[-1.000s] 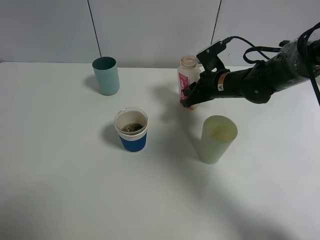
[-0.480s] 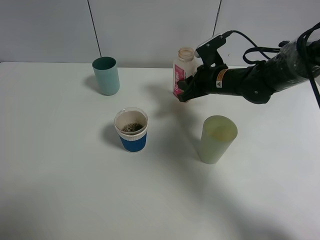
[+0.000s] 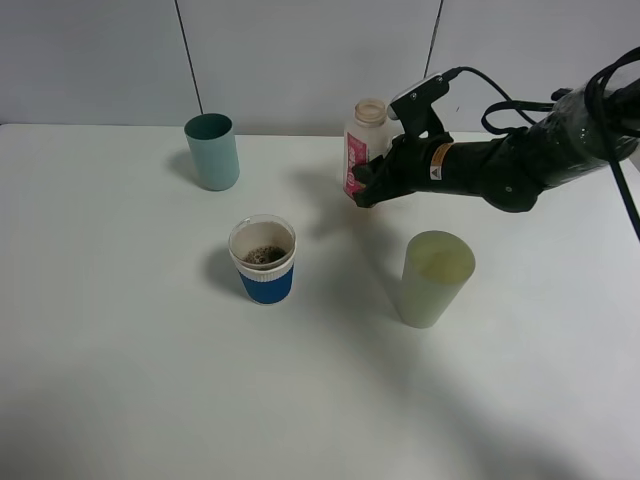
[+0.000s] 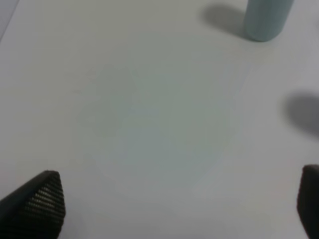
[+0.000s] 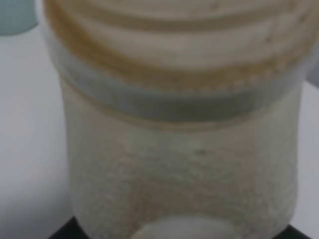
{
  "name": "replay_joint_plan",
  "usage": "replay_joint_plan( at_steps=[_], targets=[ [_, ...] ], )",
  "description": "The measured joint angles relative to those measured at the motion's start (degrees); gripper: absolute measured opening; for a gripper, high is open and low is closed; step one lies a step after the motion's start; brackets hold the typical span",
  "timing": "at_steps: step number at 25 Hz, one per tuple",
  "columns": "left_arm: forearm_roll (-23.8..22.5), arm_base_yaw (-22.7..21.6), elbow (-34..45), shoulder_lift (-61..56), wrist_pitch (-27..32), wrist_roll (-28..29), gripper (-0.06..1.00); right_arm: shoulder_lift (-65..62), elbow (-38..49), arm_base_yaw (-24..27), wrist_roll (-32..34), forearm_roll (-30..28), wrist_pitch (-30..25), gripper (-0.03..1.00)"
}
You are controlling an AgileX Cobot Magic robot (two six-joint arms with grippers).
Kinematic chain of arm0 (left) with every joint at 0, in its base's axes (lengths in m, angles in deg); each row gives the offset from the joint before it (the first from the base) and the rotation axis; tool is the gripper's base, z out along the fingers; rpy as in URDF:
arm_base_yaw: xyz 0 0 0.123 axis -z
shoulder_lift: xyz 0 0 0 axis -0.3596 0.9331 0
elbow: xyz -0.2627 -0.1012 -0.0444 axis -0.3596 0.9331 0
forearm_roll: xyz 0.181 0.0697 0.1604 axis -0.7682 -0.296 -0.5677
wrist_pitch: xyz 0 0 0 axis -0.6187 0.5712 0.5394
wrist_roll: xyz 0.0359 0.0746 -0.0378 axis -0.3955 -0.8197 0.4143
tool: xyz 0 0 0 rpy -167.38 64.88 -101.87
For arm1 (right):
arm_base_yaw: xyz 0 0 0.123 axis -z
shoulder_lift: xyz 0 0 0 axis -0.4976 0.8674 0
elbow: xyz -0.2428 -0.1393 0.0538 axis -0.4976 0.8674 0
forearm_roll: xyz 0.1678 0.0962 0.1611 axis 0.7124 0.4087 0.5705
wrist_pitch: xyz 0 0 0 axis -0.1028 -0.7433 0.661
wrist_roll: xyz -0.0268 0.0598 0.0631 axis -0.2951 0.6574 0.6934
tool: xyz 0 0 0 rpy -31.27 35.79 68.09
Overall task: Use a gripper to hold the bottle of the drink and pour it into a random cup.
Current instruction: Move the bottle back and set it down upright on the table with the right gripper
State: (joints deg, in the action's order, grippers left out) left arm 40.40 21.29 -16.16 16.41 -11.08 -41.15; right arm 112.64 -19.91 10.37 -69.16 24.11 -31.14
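Note:
My right gripper [image 3: 368,184] is shut on the bottle [image 3: 362,145], a small translucent one with a pink-red label and an open neck. It holds the bottle upright above the table at the back right of centre. The bottle fills the right wrist view [image 5: 179,149]. The cup [image 3: 263,260], with a white band and blue sleeve, stands left of and nearer than the bottle. Dark grainy stuff [image 3: 266,255] lies in its bottom. My left gripper [image 4: 174,209] is open over bare table; only its two fingertips [image 4: 42,201] show. It is out of the exterior view.
A teal tumbler [image 3: 212,151] stands at the back left and also shows in the left wrist view [image 4: 264,19]. A pale green cup [image 3: 435,278] stands right of the blue cup, below the right arm. The white table [image 3: 150,380] ends at a grey wall behind.
My right gripper has lifted the bottle off the table and carried it slightly left. Over the last half second it has barely moved. The cups have not moved.

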Motion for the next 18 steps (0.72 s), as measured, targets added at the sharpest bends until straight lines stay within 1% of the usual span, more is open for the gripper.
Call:
replay_joint_plan(
  at_steps=[9,15,18],
  targets=[
    [0.0,0.0,0.0,0.0,0.0,0.0,0.93,1.0,0.0,0.0,0.9,0.4,0.1,0.36],
    [0.0,0.0,0.0,0.0,0.0,0.0,0.93,1.0,0.0,0.0,4.7,1.1,-0.1,0.36],
    [0.0,0.0,0.0,0.0,0.0,0.0,0.93,1.0,0.0,0.0,5.4,1.1,-0.1,0.36]
  ],
)
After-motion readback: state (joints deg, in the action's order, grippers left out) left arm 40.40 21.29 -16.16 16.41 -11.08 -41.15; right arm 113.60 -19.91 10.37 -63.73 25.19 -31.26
